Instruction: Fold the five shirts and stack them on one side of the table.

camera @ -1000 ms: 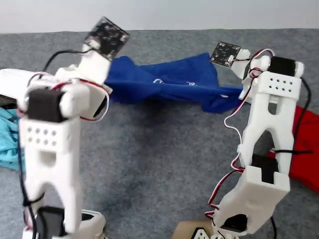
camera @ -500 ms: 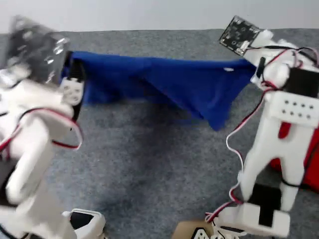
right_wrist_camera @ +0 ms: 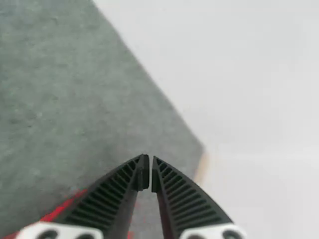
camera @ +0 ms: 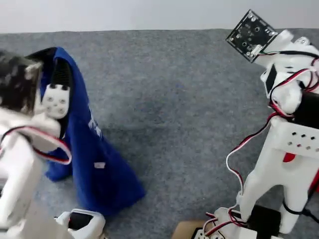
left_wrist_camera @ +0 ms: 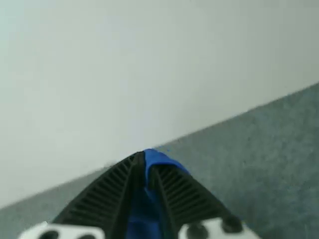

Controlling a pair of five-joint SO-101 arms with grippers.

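The blue shirt (camera: 94, 164), stretched between both arms a moment ago, now hangs from the left pincer (left_wrist_camera: 146, 158) alone, clamped at the table's (camera: 189, 124) nine o'clock. The right pincer (right_wrist_camera: 149, 164), at two o'clock, is closed on nothing. The shirt is best lowered slowly, so it spreads flat rather than bunching.

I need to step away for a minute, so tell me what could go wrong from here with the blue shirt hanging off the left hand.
1. The blue shirt hangs from the left hand by one pinched bit of cloth, its lower end bunched on the table. It may slip out or land crumpled, not flat for folding.
2. The right hand is shut on nothing, so nothing holds the shirt spread.
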